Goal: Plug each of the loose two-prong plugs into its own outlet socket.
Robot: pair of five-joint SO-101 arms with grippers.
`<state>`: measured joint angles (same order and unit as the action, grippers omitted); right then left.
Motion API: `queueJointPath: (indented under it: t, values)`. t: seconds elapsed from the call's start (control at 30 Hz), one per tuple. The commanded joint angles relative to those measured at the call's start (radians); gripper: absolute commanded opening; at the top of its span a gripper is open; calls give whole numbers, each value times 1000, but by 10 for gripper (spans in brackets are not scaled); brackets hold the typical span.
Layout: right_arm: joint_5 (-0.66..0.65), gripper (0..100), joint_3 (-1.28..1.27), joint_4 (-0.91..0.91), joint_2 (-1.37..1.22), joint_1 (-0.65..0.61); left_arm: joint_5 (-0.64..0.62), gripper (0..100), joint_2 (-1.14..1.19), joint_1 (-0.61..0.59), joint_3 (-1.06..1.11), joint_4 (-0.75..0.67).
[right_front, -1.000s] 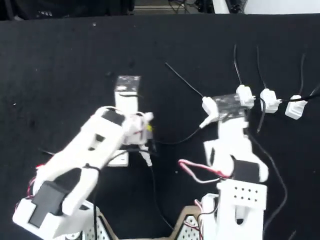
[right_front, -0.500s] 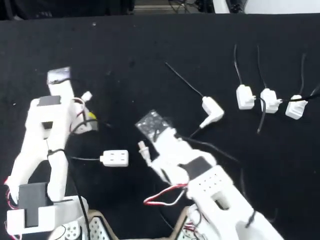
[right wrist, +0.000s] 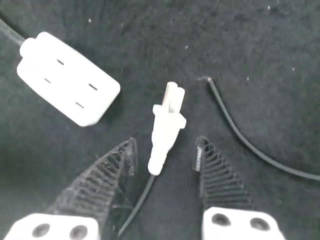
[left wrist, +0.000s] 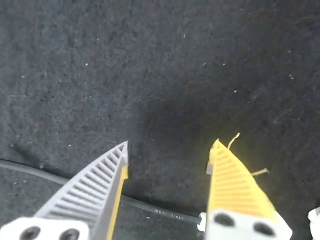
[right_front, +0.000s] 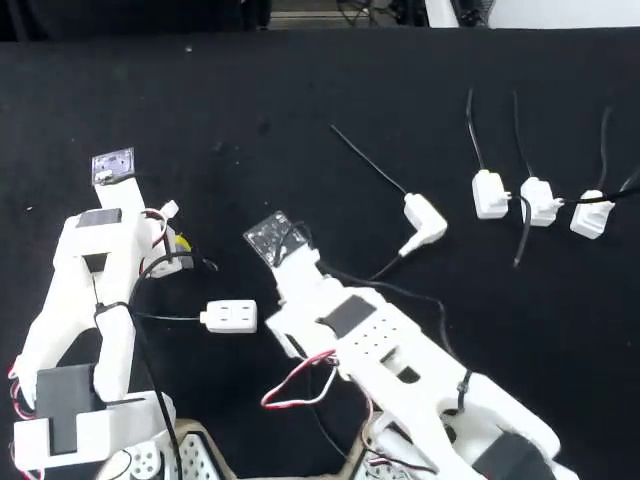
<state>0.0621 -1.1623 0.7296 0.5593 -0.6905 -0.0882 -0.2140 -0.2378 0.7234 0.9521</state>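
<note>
Right gripper [right wrist: 165, 150] spread wide; white plug [right wrist: 167, 125] lain between fingers, gap seen on both sides, nothing touched

Outlet block [right wrist: 67, 77] just beside plug prongs, narrow strip of bare cloth between

Thin black cable [right wrist: 245, 135] lain near one finger's outer side

High view, from block: block cord [right_front: 170, 318] strung at 9 o'clock; right arm [right_front: 400, 370] laid across 4 o'clock; open table at 12 o'clock; angled plug [right_front: 425, 222] and three plugs [right_front: 538, 201] at 2 o'clock, well apart

Left gripper [left wrist: 170, 152] spread over bare black cloth [left wrist: 150, 60]; black cord [left wrist: 160, 214] crossed near finger bases
</note>
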Motion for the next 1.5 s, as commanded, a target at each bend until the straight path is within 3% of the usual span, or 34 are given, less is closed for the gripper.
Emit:
queueJointPath:
  t: [0.0,0.27,0.4,0.53,0.63,0.77,0.87,1.03,1.17,1.3,1.47]
  values:
    - [12,188,51,-66,-64,-14,-17,256,-43,-12,-4,-12]
    - [11,176,88,-124,-211,-14,-17,256,-43,-12,-2,-11]
    - [3,4,108,-127,-222,-11,-17,256,-43,-12,-1,-9]
    - [-35,12,90,-87,-151,-9,-17,256,-43,-12,-4,11]
    - [-259,10,91,29,-47,15,-15,256,-44,-10,-10,31]
    - [-666,11,140,141,162,209,-14,256,-44,-8,-10,29]
    - [-830,11,189,187,317,338,-14,256,-44,-7,-10,28]
    - [-1122,11,205,284,484,416,-15,256,-44,-12,-12,26]
    - [-1188,11,81,381,515,382,-17,256,-44,-12,-12,26]
    - [-1191,11,-171,279,510,336,-17,256,-44,-12,-12,29]
    - [-1037,11,-252,210,447,333,-17,256,-44,-10,-12,32]
